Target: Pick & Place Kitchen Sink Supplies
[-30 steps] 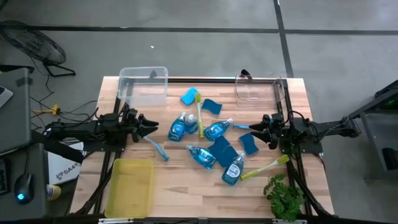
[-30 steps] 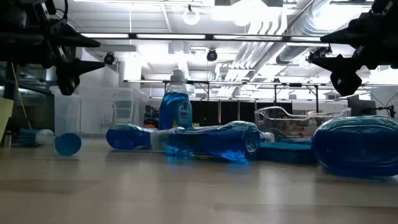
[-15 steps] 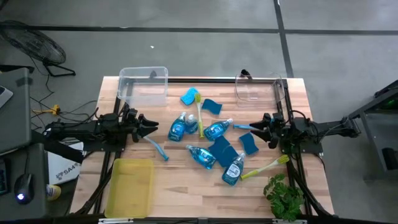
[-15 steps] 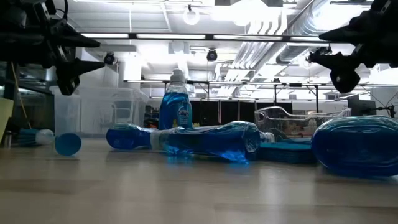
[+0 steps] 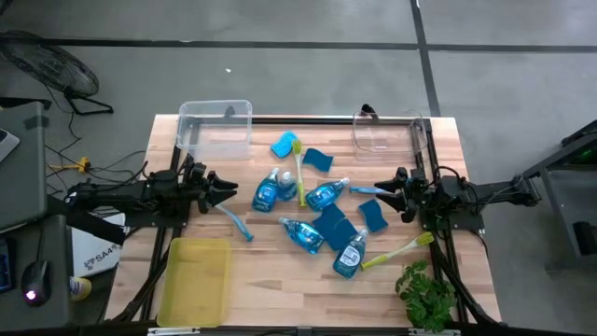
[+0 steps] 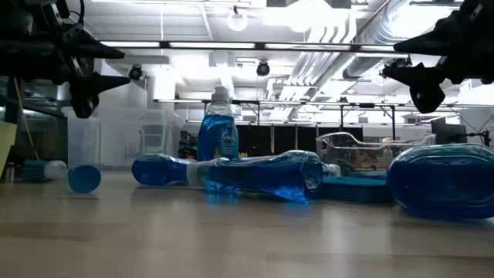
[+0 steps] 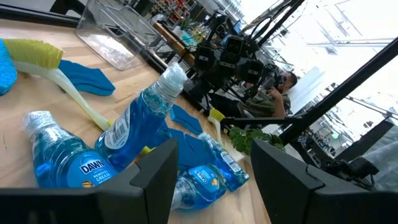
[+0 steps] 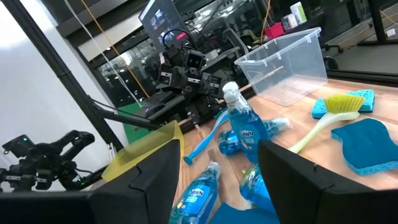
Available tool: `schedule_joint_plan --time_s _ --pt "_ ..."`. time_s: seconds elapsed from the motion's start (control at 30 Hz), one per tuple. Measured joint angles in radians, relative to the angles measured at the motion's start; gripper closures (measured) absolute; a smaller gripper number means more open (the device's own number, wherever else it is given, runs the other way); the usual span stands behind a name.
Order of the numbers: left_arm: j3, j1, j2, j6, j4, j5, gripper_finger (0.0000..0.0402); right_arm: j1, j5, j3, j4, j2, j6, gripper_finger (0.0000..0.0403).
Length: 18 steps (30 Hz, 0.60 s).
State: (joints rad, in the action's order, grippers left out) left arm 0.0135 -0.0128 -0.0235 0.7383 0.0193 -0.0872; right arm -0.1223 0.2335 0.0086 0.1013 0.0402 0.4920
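Observation:
Several clear bottles of blue dish soap lie mid-table, among them one (image 5: 266, 191) near my left gripper, one (image 5: 325, 194) and one (image 5: 350, 254); in the low view one bottle (image 6: 219, 131) stands upright. Blue sponges (image 5: 284, 145) (image 5: 375, 215) lie flat among them. A yellow-green dish brush (image 5: 298, 173) lies between two of the bottles, another (image 5: 396, 250) lies near the right. My left gripper (image 5: 231, 189) (image 7: 214, 186) hovers open at the table's left, pointing level at the pile. At the right, my right gripper (image 5: 380, 189) (image 8: 221, 193) hovers open, facing it. Neither holds anything.
A clear bin (image 5: 215, 129) stands at the far left and another (image 5: 387, 131) at the far right. A yellow tray (image 5: 194, 280) lies at the near left. A blue-handled brush (image 5: 233, 222) lies below my left gripper. A green plant (image 5: 424, 294) stands at the near right corner.
My right gripper has rolled a little about its own pointing line while staying in place. The supplies have not moved.

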Motion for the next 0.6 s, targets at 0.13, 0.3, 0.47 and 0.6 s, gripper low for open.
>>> schedule_joint_plan --time_s 0.13,0.3,0.47,0.6 --pt "0.0 0.0 0.0 0.0 0.0 0.0 0.0204 0.0 0.02 0.0 0.002 0.0 0.033 0.0195" --pt "0.0 0.0 0.0 0.0 0.0 0.0 0.0204 0.0 0.021 0.0 0.008 0.0 0.091 0.0195" --pt "0.0 0.0 0.0 0.0 0.0 0.0 0.0204 0.0 0.122 0.0 0.008 0.0 0.057 0.0195" --pt "0.0 0.0 0.0 0.0 0.0 0.0 0.0204 0.0 0.177 0.0 0.008 0.0 0.026 0.0195"
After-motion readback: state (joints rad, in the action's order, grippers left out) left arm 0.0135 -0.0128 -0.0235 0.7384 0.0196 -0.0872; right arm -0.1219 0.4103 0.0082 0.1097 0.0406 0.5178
